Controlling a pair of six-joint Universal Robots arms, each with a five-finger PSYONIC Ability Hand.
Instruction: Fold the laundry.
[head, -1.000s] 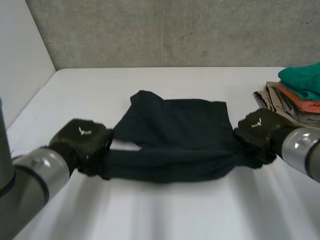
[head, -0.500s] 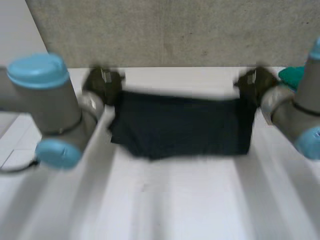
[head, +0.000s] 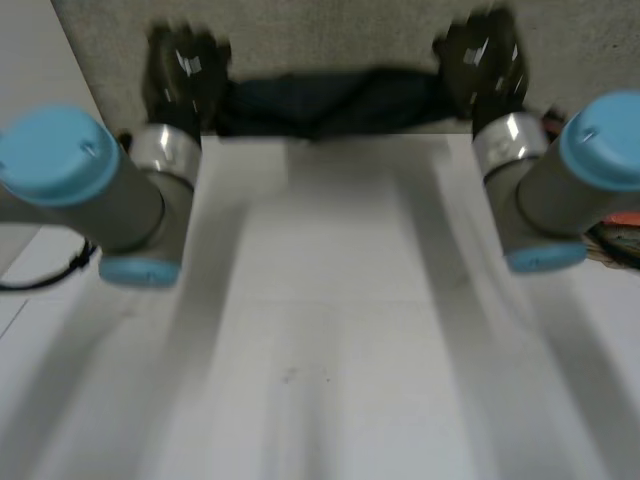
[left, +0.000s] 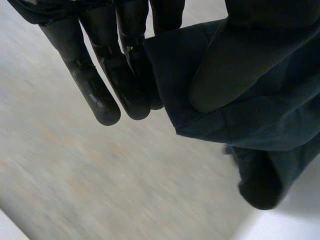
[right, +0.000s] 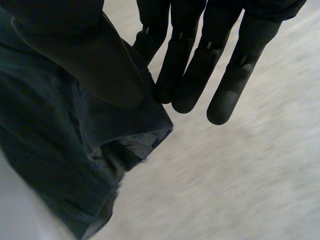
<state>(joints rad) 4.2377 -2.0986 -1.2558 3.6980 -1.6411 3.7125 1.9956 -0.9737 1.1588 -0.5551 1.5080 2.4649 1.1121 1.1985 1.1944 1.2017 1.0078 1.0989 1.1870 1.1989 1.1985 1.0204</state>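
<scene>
A dark navy garment (head: 325, 103) hangs stretched between my two hands, lifted high near the far wall above the white table (head: 330, 330). My left hand (head: 183, 72) pinches one end of it. In the left wrist view the thumb presses the cloth (left: 250, 115) against straight fingers (left: 100, 90). My right hand (head: 482, 62) holds the other end. In the right wrist view its thumb clamps the cloth (right: 60, 145) against the fingers (right: 190, 70). The garment sags a little in the middle and hangs in loose folds below each hand.
A stack of folded clothes (head: 620, 225) lies at the table's right edge, mostly hidden behind my right arm (head: 560, 190). My left arm (head: 90, 190) crosses the table's left side. A grey wall (head: 330, 40) rises behind the table.
Both hands have carried the garment up off the table and away toward the far wall, keeping it stretched between them. The cloth now hangs in the air.
</scene>
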